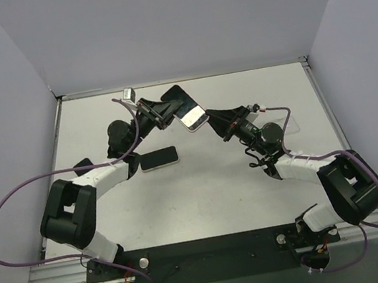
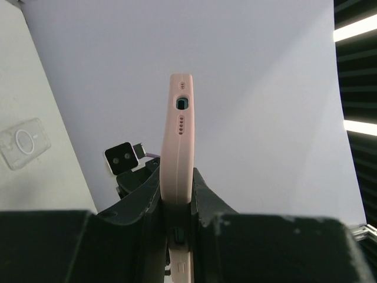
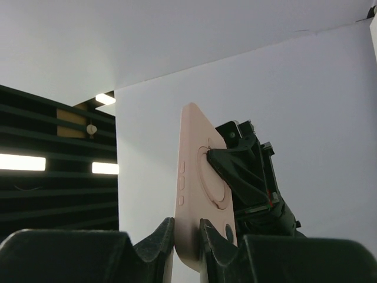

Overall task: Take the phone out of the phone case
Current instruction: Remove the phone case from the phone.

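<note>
The phone [image 1: 185,107] sits in its pink case and is held in the air above the table's far middle, screen facing up. My left gripper [image 1: 163,113] is shut on it from the left. In the left wrist view the pink case [image 2: 178,141] stands edge-on between my fingers [image 2: 203,194], port end away. My right gripper [image 1: 214,120] is shut on the case's near right corner. In the right wrist view the case's back [image 3: 203,177] with its ring shows, its corner pinched between my fingertips [image 3: 215,233], with the left gripper [image 3: 244,171] behind it.
A second phone-like slab [image 1: 159,159] lies flat on the table below the left gripper. A small dark object [image 1: 82,164] lies at the left. A clear case [image 2: 23,141] lies on the table in the left wrist view. White walls enclose three sides.
</note>
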{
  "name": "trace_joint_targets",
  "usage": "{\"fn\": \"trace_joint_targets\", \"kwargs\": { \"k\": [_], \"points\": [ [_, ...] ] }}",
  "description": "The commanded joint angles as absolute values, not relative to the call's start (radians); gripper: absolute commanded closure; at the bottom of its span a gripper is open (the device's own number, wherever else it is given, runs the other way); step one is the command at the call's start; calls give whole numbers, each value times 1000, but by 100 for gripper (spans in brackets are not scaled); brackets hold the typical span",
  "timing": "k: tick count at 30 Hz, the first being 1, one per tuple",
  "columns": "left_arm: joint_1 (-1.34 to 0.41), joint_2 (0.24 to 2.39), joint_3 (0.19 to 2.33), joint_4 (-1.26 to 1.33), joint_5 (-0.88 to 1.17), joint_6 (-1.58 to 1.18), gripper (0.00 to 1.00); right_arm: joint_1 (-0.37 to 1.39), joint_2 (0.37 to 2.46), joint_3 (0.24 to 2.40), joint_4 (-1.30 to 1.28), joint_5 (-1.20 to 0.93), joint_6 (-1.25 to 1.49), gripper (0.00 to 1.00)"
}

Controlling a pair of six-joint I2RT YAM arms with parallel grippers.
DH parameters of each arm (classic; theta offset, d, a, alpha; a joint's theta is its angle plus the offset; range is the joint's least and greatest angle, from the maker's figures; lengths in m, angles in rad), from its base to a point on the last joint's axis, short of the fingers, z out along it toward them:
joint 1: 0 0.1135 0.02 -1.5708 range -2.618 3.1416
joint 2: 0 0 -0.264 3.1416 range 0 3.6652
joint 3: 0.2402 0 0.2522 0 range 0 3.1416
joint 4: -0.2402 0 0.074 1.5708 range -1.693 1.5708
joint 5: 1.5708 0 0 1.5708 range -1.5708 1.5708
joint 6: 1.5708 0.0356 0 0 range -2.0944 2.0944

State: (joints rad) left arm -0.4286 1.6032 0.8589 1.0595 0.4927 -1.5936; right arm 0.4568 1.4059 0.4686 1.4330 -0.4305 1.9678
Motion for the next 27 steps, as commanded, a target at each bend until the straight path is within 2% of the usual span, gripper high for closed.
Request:
{"fn": "trace_joint_targets", "kwargs": {
  "k": [1,18,22,25,27],
  "points": [
    [-508,1505,933,1456,433,-1655,100,518,1459,508,1664,-376,2097,100],
    [-563,1494,950,1585,256,-1773,100,540,1488,555,1664,-328,2094,100],
    [-565,1437,916,1476,247,-1738,100,525,1462,589,1667,-377,2022,100],
    [-561,1385,885,1375,239,-1701,100,500,1384,598,1565,-437,1909,100],
    [-561,1364,873,1321,238,-1694,100,491,1324,591,1413,-448,1832,86]
  ]
}}
